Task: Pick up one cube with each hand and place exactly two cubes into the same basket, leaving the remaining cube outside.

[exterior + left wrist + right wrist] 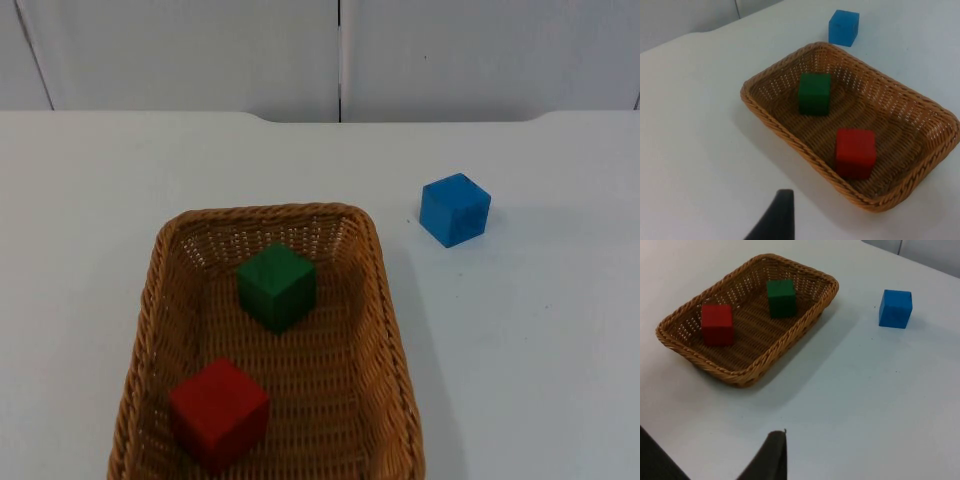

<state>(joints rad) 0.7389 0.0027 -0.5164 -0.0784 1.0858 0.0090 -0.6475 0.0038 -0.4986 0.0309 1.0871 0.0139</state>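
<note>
Wicker basket [385, 300]: holds 2 cubes, green cube [276, 286] and red cube [218, 412], apart. Blue cube [455, 209]: outside on white table [540, 350]. Cubes likely light, rigid; grip opposite flat faces. Left gripper [772, 220], right gripper [771, 456]: raised over table, jaws open.

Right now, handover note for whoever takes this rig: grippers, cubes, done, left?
Left gripper: raised over the table beside the basket, holding nothing. Right gripper: raised over the table on the basket's other side, holding nothing.
Wicker basket: holds the green cube toward its far end and the red cube toward its near end, apart from each other.
Blue cube: on the white table, outside the basket and clear of it.
Done: two cubes in one basket, one left out.
Left: apparently nothing; leave the blue cube where it is.
</note>
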